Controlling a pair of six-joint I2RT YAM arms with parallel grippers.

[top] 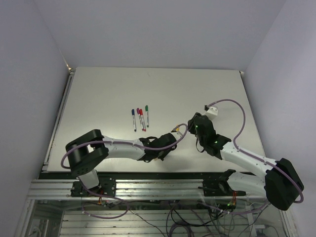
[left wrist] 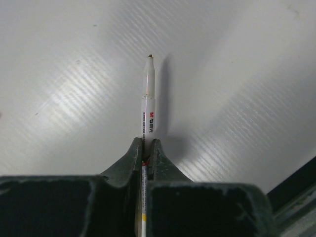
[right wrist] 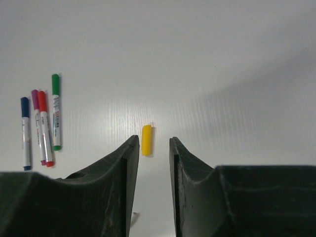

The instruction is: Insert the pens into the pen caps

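Top external gives you the white table (top: 98, 94), a broad, flat, matte sheet with faint ribbing that shows in both wrist views. Take the four capped pens (top: 140, 118) as your landmark: they lie side by side in a tight row near the table's middle, with bare surface on every side of them and a wide run between them and the far edge.

Both grippers sit nearer the arm bases than that row and off to its right. Your left gripper (left wrist: 146, 147) is clenched on one pen (left wrist: 149, 98), a slim white barrel with printed lettering. The pen juts straight out past the dark, wedge-shaped fingers, its tapered neck and small dark nib uncapped.

Your right gripper (right wrist: 153, 140) stands released, with a clear gap between its two curved, dark fingers (right wrist: 123, 168).

The yellow cap (right wrist: 146, 139), a short, smooth plastic cylinder, lies on the table well to the right of the row, just beyond the right fingertips and apart from both.
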